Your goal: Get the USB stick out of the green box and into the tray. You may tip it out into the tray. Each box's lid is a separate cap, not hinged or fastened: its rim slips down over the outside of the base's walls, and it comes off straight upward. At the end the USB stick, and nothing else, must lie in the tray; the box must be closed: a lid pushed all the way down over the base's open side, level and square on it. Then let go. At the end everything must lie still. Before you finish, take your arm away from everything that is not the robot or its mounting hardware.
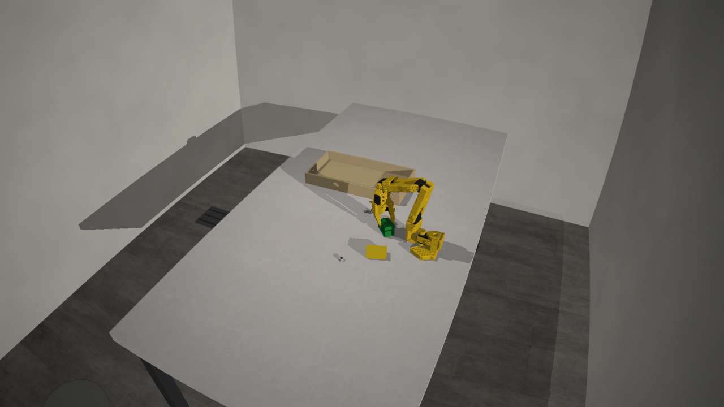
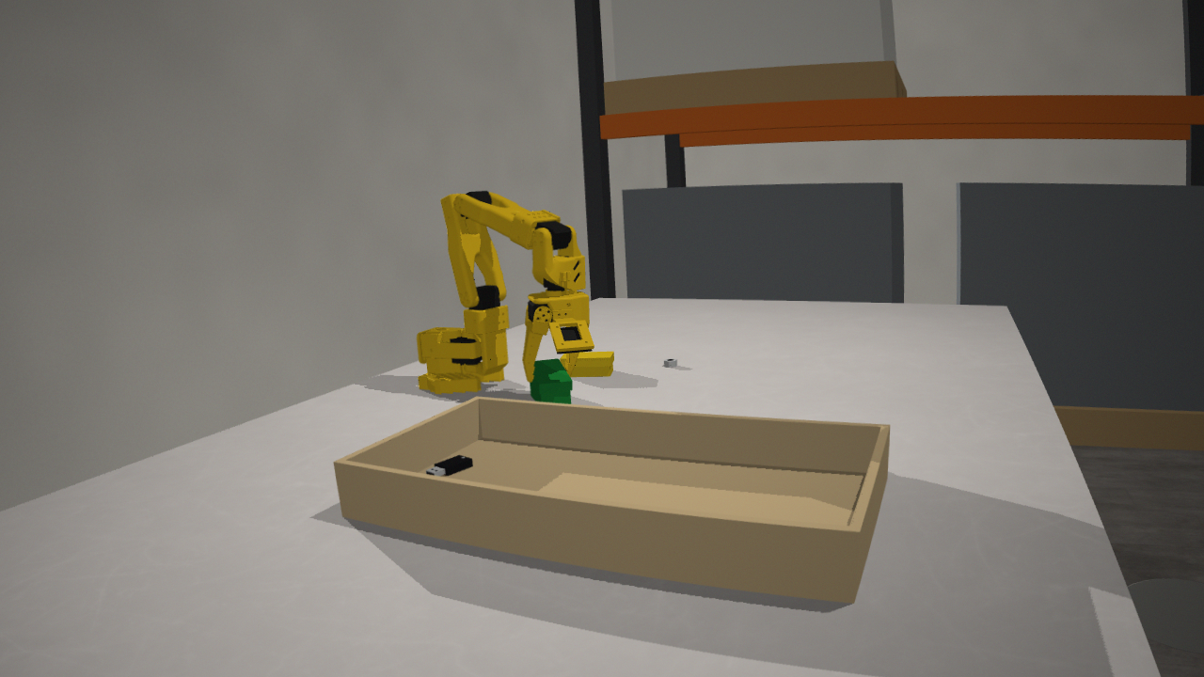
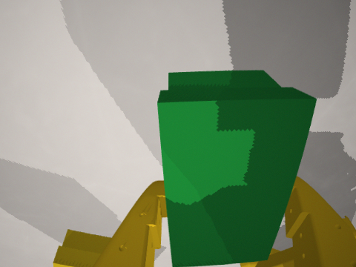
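My gripper [image 1: 383, 221] points down beside the arm's base and is shut on the green lid [image 3: 230, 168], one finger on each side. In the wrist view a strip of the green base [image 3: 219, 79] peeks out past the lid's far edge, so the lid sits over it a little off square. In the exterior view the green box [image 2: 551, 380] stands on the table under the gripper [image 2: 548, 370], just behind the tray. The black USB stick [image 2: 449, 464] lies inside the tan tray [image 2: 614, 492] near its left corner. The tray also shows in the top view [image 1: 359, 174].
A yellow box [image 1: 376, 251] lies on the table left of the arm's base [image 1: 426, 245]. A small grey metal part [image 1: 339, 258] lies left of it. Another small part [image 1: 366, 211] lies between the gripper and the tray.
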Motion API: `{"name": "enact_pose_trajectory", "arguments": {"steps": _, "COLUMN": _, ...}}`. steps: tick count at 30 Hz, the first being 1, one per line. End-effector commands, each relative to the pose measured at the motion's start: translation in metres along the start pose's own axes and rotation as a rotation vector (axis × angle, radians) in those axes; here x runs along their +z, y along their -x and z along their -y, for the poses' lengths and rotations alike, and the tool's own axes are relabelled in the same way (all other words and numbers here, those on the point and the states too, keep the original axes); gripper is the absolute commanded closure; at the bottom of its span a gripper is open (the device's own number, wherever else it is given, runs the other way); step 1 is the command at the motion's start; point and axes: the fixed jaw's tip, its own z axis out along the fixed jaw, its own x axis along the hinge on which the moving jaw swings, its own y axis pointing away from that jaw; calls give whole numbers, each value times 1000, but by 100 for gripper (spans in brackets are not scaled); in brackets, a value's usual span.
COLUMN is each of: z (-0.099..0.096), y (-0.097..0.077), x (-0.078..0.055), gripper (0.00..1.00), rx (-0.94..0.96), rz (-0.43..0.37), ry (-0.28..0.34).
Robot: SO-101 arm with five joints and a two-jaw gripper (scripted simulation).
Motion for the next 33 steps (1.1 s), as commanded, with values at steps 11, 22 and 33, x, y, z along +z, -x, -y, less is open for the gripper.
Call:
{"name": "enact_pose_trajectory", "arguments": {"steps": 11, "z": -4, "y": 3, "x": -5, "gripper": 79, "rx": 4, "rz": 36, "ry": 26}}
{"name": "enact_pose_trajectory", "arguments": {"steps": 22, "z": -3, "y": -2, "x": -3, "gripper": 79, "rx": 4, "rz": 36, "ry": 26}}
{"name": "enact_pose_trajectory", "arguments": {"steps": 33, "z": -3, "y": -4, "x": -2, "gripper": 79, "rx": 4, "rz": 36, "ry": 26}}
